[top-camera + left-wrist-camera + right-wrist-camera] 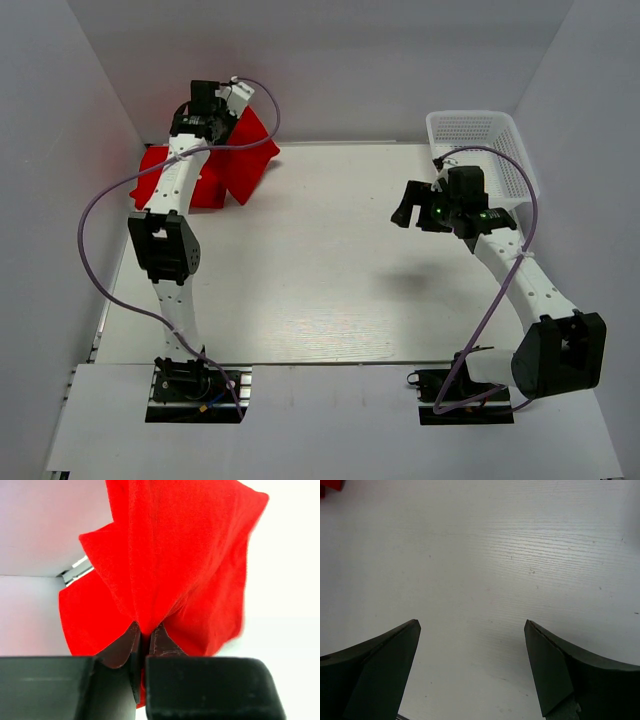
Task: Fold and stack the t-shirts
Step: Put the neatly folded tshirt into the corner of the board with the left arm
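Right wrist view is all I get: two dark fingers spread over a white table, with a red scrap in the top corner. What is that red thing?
Observer: A red shirt, over in the far left corner.
Operator: Is it lying flat?
Observer: No. The left fingers are shut on a fold of it, and it is held up bunched.
Operator: Anything on my side?
Observer: A white basket, at the far right edge.

T-shirts (245,160): were plain bright red, unprinted.
Basket (476,127): was white, with an open mesh pattern.
Surface (300,270): was white, faintly grained.
Cables (90,215): were purple.
Jaws: were black.
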Controlling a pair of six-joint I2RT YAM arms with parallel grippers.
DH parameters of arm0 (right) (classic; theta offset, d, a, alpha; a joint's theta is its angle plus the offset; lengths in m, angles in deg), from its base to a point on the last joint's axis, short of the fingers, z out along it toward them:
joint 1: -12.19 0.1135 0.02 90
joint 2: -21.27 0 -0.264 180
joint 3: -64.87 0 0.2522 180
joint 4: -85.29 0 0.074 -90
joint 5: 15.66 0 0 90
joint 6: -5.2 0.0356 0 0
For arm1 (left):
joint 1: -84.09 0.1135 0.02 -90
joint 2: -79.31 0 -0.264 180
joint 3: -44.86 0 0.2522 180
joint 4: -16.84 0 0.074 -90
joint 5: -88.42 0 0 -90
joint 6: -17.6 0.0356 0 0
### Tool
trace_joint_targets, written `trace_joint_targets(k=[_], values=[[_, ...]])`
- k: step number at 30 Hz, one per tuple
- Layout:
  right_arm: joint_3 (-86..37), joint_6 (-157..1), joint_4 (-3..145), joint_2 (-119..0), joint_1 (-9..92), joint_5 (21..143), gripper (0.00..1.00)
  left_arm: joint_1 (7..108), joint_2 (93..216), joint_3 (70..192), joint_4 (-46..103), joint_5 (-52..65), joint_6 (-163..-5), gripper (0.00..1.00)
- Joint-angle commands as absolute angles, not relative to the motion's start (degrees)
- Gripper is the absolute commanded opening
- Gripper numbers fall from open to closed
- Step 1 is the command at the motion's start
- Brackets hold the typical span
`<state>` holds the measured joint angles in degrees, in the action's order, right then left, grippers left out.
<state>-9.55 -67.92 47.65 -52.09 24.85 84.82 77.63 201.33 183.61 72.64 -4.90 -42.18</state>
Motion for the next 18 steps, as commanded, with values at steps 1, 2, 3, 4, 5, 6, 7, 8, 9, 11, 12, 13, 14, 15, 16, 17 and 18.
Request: trace_joint_targets(k=[1, 2, 3, 4, 5, 6, 7, 8, 9, 11, 12, 13, 14, 15, 16, 17, 18], values=[[-11.29, -66.26, 49.46, -50.54, 24.93, 84.27, 0.9, 78.11, 194.89, 186.32, 71.99, -2.29, -42.52, 0.0], [-11.2, -66.08, 49.55, -50.62, 25.11, 84.36, 0.9, 78.11, 194.19, 185.72, 71.99, -2.29, -42.52, 0.0], [-11.03, -65.73, 49.99, -50.54, 25.02, 84.62, 0.9, 78.63, 193.58, 185.71, 71.99, -2.29, -42.52, 0.0], [-10.94, -65.64, 50.17, -50.54, 25.02, 84.62, 0.9, 78.64, 193.57, 185.71, 71.47, -3.07, -42.52, 0.0], [-10.94, -65.64, 50.08, -50.36, 24.93, 84.88, 0.9, 78.64, 193.05, 185.71, 71.47, -3.6, -42.52, 0.0], [-10.85, -65.47, 50.08, -50.19, 25.02, 84.63, 0.9, 79.25, 193.04, 185.71, 71.47, -4.21, -43.13, 0.0], [-10.76, -65.38, 50.17, -49.75, 25.02, 84.97, 0.9, 79.78, 192.43, 185.71, 70.86, -4.22, -43.13, 0.0], [-10.76, -65.46, 50.17, -49.66, 25.19, 84.8, 0.9, 79.78, 192.43, 185.71, 70.85, -5.09, -43.66, 0.0], [-10.76, -65.2, 49.99, -49.66, 25.11, 84.8, 0.9, 80.3, 192.43, 185.71, 70.33, -5.62, -43.66, 0.0], [-10.85, -65.47, 49.82, -49.39, 24.93, 85.06, 0.9, 81.01, 192.43, 186.24, 70.32, -6.33, -43.66, 0.0], [-10.85, -65.55, 49.47, -49.22, 24.93, 84.98, 0.9, 81.01, 192.43, 186.24, 70.32, -6.33, -43.66, 0.0], [-11.02, -65.55, 49.46, -49.31, 25.11, 84.89, 0.9, 81.62, 192.43, 186.24, 69.63, -6.33, -44.18, 0.0], [-11.03, -65.55, 49.46, -49.13, 24.93, 84.89, 0.9, 82.24, 192.43, 186.24, 69.62, -6.33, -44.19, 0.0], [-11.03, -65.38, 49.46, -49.39, 25.02, 84.89, 0.9, 82.24, 192.43, 186.24, 69.62, -6.85, -44.19, 0.0], [-11.29, -65.55, 49.29, -49.31, 25.02, 84.71, 0.9, 82.24, 192.43, 186.24, 69.62, -6.86, -44.19, 0.0], [-11.46, -65.47, 49.03, -49.57, 24.93, 84.8, 0.9, 82.94, 192.43, 186.24, 69.62, -6.86, -44.19, 0.0], [-11.64, -65.47, 49.03, -49.57, 25.11, 84.8, 0.9, 83.47, 192.43, 186.24, 69.1, -6.86, -44.19, 0.0]])
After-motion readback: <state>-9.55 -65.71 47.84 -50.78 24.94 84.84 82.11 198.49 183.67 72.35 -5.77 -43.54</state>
